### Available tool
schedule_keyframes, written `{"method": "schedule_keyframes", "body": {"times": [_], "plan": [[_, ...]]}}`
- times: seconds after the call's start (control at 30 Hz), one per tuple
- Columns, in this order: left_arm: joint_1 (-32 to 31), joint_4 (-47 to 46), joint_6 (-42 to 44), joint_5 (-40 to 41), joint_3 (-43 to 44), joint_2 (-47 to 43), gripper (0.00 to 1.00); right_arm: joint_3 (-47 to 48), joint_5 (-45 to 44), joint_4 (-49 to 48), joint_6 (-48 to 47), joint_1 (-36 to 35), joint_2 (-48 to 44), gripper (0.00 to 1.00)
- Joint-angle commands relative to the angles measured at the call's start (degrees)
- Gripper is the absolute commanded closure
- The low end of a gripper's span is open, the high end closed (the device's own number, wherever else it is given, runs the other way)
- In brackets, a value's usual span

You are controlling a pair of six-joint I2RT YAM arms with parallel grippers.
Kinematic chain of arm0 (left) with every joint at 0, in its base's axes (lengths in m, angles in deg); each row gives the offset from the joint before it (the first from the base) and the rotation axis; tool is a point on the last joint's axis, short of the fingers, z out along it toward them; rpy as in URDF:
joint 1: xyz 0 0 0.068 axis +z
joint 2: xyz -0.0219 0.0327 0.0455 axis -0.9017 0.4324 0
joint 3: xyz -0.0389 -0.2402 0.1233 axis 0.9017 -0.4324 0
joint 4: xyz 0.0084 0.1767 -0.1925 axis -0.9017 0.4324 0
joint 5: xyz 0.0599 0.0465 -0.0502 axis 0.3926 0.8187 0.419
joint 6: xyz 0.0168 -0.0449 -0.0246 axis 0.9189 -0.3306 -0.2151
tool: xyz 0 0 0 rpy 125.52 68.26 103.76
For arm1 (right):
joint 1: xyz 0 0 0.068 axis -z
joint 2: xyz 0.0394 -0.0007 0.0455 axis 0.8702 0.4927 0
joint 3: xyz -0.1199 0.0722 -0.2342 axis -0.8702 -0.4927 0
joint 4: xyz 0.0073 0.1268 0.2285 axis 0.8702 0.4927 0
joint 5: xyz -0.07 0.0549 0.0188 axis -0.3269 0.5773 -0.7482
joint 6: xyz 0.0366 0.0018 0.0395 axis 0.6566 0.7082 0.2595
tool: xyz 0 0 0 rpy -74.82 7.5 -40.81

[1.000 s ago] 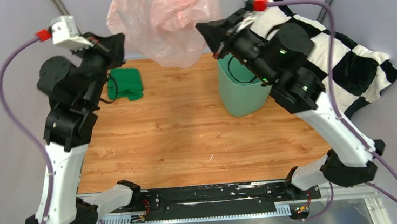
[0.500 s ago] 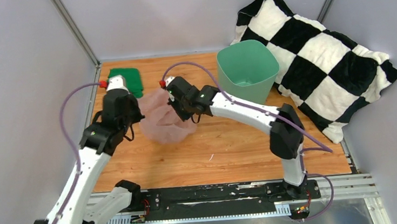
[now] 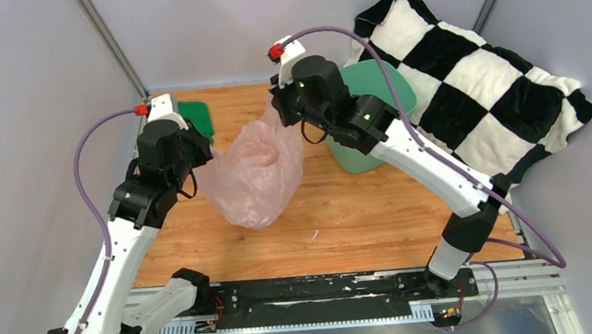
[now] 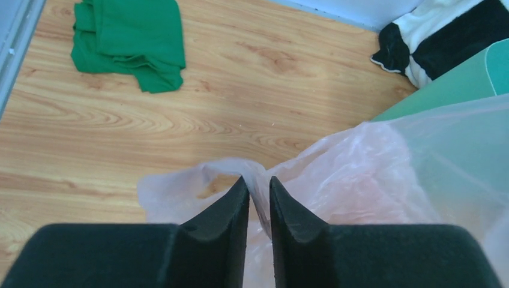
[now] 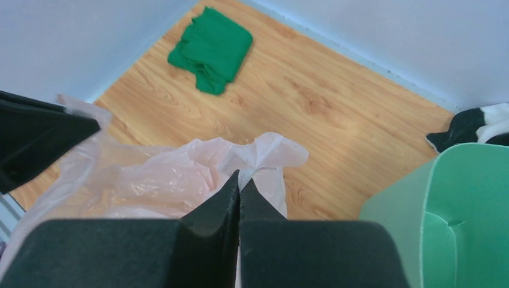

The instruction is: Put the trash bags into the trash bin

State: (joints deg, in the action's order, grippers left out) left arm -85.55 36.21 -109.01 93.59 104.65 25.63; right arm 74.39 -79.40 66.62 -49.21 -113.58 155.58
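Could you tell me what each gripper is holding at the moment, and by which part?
Both hold the pink trash bag by its upper edge: the left gripper pinches a fold at one side, the right gripper a fold at the other.

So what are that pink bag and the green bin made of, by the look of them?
The pink bag looks like thin plastic film: translucent, crinkled and slightly glossy, bunching where it is pinched. The green bin is probably moulded plastic: smooth, even mint colour, rigid-looking walls.
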Motion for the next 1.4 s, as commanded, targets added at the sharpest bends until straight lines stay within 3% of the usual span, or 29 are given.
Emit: {"method": "schedule_keyframes", "body": {"times": [0.0,0.13,0.27,0.53,0.9,1.37], "plan": [[0.2,1.2,-0.4,0.0,0.8,-0.7,0.73,-1.7,2.1,2.0,-2.0,0.2,2.4,1.0],[0.2,3.2,-3.1,2.3,-1.0,-1.7,0.48,-8.6,5.6,-3.2,-1.9,0.2,-1.2,1.0],[0.2,5.2,-5.5,5.2,-5.4,-3.4,0.32,-14.6,8.2,-7.3,-1.5,-0.1,-5.1,1.0],[0.6,10.5,-17.0,6.6,-15.1,-9.0,0.21,-25.1,6.1,-9.9,-0.1,-1.7,-11.2,1.0],[0.6,0.9,-26.6,-8.0,-34.0,-8.7,0.16,-24.5,-2.8,-6.3,-0.8,-0.9,-8.3,1.0],[0.6,-19.7,-36.3,-12.4,-44.9,-1.1,0.22,-26.1,-1.3,-3.9,1.6,3.3,-8.7,1.0]]}}
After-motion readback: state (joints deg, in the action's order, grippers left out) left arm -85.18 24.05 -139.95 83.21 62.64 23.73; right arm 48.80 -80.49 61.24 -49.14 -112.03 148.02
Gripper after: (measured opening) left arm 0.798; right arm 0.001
